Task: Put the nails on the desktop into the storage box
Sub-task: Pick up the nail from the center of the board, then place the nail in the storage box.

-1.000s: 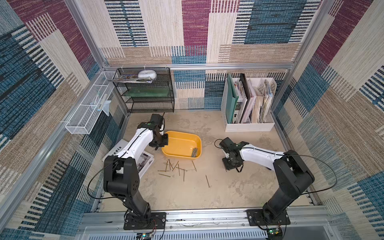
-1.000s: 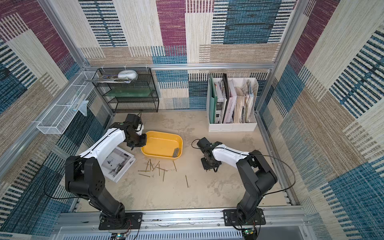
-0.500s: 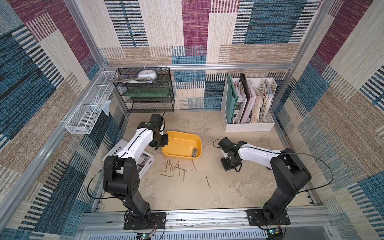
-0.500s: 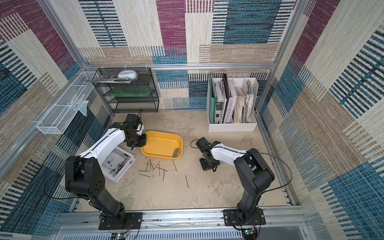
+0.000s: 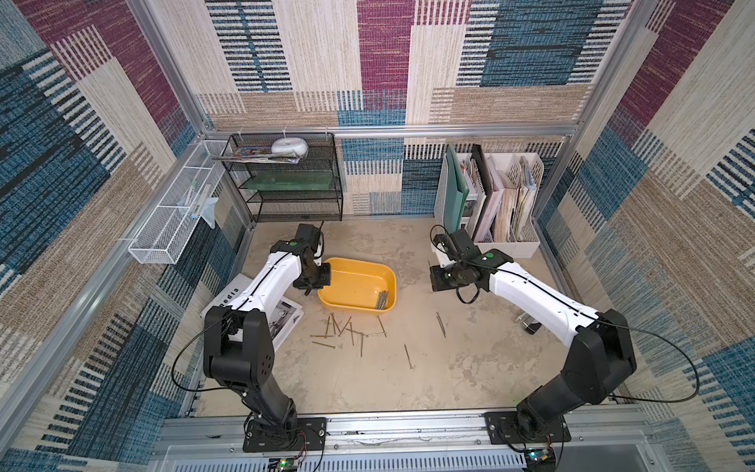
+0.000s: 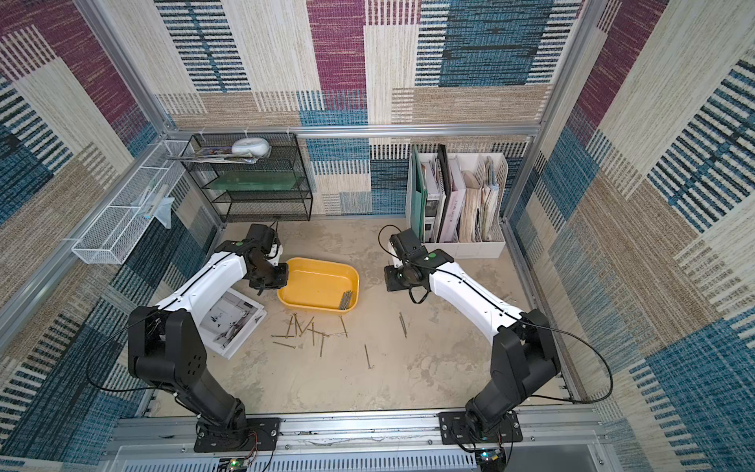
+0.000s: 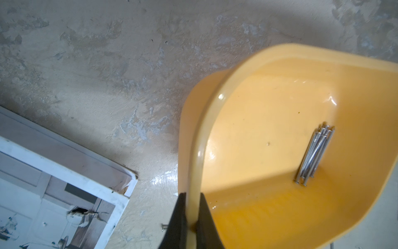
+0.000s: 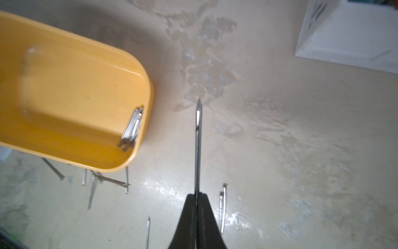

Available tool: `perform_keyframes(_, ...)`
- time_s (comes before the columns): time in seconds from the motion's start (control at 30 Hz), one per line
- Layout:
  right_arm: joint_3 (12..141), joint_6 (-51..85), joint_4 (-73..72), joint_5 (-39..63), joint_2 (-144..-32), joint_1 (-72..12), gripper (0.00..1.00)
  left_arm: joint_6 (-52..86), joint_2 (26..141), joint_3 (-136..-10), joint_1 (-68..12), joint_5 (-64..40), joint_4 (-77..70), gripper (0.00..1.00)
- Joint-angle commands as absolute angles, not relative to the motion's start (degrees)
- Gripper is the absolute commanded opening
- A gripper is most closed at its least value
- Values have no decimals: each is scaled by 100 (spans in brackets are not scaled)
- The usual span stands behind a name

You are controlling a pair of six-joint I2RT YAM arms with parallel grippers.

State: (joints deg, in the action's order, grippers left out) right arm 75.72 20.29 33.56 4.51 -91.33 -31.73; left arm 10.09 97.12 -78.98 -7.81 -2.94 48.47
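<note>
The yellow storage box (image 5: 359,261) (image 6: 322,260) sits on the beige desktop (image 5: 470,367), and a bundle of nails (image 5: 382,299) (image 7: 316,154) lies against its inner wall. My left gripper (image 7: 192,196) (image 5: 316,288) is shut on the box's rim (image 7: 195,163) at the left end. My right gripper (image 8: 197,195) (image 5: 437,282) hovers to the right of the box. It is shut on one nail (image 8: 197,140) that sticks straight out past its fingertips. Several loose nails (image 5: 347,329) lie scattered in front of the box. Two more (image 5: 440,324) and a single one (image 5: 408,355) lie further right.
An open magazine (image 5: 282,310) lies under my left arm. A black mesh shelf (image 5: 294,180) stands at the back left and a white file organiser (image 5: 498,241) at the back right. A white mesh basket (image 5: 175,212) hangs on the left wall.
My right gripper has shut on a nail and moved up and toward the back with it. My left gripper keeps its hold on the box rim.
</note>
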Motion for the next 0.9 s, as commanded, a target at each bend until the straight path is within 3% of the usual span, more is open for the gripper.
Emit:
perform_keyframes(0.0, 7701, 2821, 2135, 1813, -9394, -3326, 0, 1001, 9708, -7980, -773, -369, 4830, 0)
perform_keyframes(0.13, 8144, 3353, 1339, 2420, -10174, -3638, 0, 1000, 9705, -7974, -774, -374, 4834, 0)
perform_keyframes(0.43, 8988, 3969, 704, 2733, -11760, -4129, 0, 1002, 9690, -7980, -774, -378, 4843, 0)
perform_keyframes(0.87, 8632, 4438, 398, 2799, -12183, -4192, 0, 999, 9717, -7989, -774, -387, 4841, 0)
